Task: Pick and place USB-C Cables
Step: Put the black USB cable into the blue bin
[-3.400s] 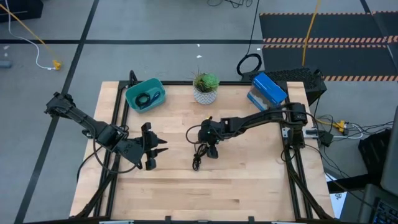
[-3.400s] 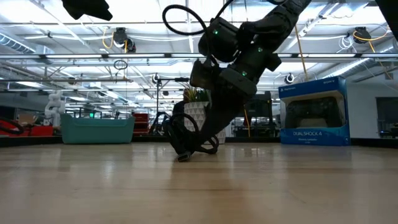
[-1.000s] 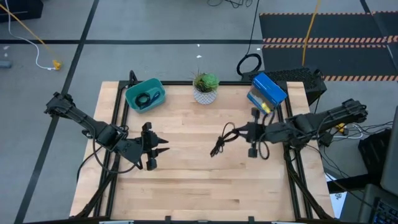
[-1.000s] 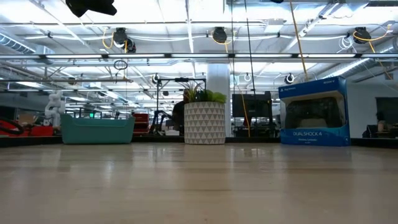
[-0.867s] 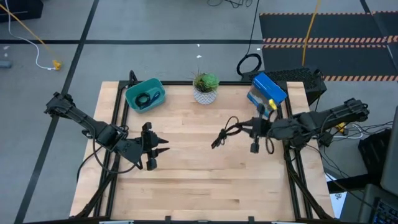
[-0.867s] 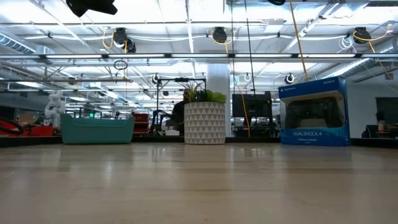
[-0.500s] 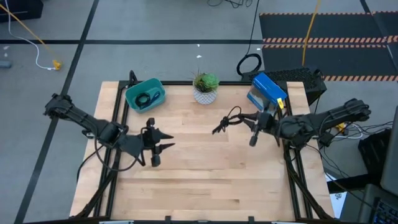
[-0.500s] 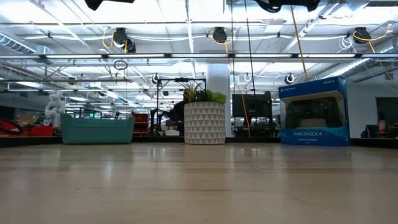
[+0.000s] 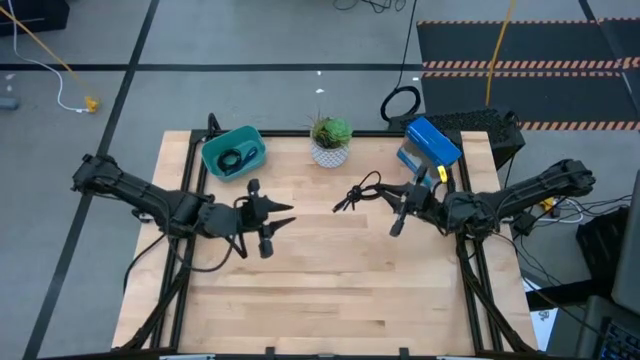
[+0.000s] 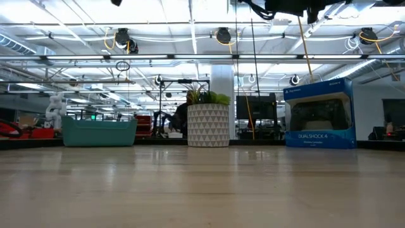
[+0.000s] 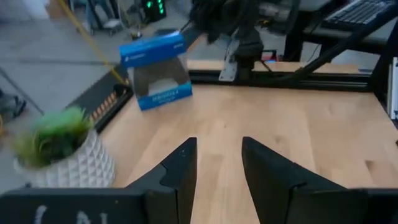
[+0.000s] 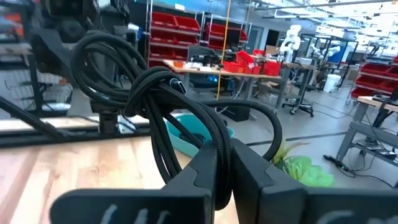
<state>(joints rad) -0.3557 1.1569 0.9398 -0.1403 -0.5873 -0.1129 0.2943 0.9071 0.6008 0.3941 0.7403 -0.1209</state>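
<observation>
Right gripper (image 9: 399, 203), jaws clamped on the looped black USB-C cable (image 9: 358, 191), has lifted it toward the bench's (image 9: 330, 290) two o'clock; left gripper (image 9: 268, 222) open, advancing.

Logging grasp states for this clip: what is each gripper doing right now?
Left gripper: open, empty, above the table.
Right gripper: shut on the black cable, lifted clear of the table.

A long-looped black USB-C cable (image 9: 358, 192) is held aloft, centre-right of the high view. A coiled black cable (image 9: 233, 158) is seen in the upper-left teal bin (image 9: 213, 163).
</observation>
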